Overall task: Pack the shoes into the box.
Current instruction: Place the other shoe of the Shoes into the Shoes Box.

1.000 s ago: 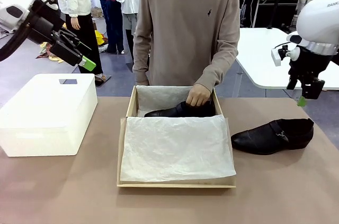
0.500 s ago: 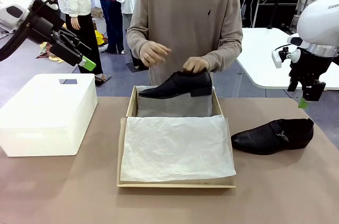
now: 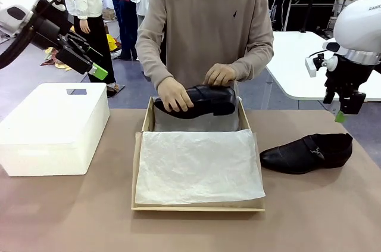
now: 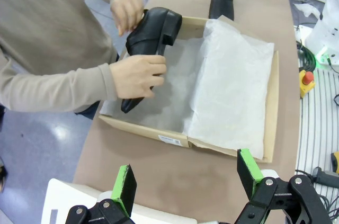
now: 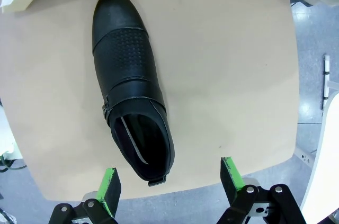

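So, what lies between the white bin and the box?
Nothing lies there: in the front view, a bare strip of table separates the bin from the box.

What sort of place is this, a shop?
Probably a robotics lab: two white robot arms flank a brown table, a red stop button on a yellow base sits beside it, and a white worktable stands behind.

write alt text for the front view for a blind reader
A person holds a black shoe in both hands over the far end of an open cardboard box lined with white paper. The other shoe lies on the table right of the box, a white bin left.
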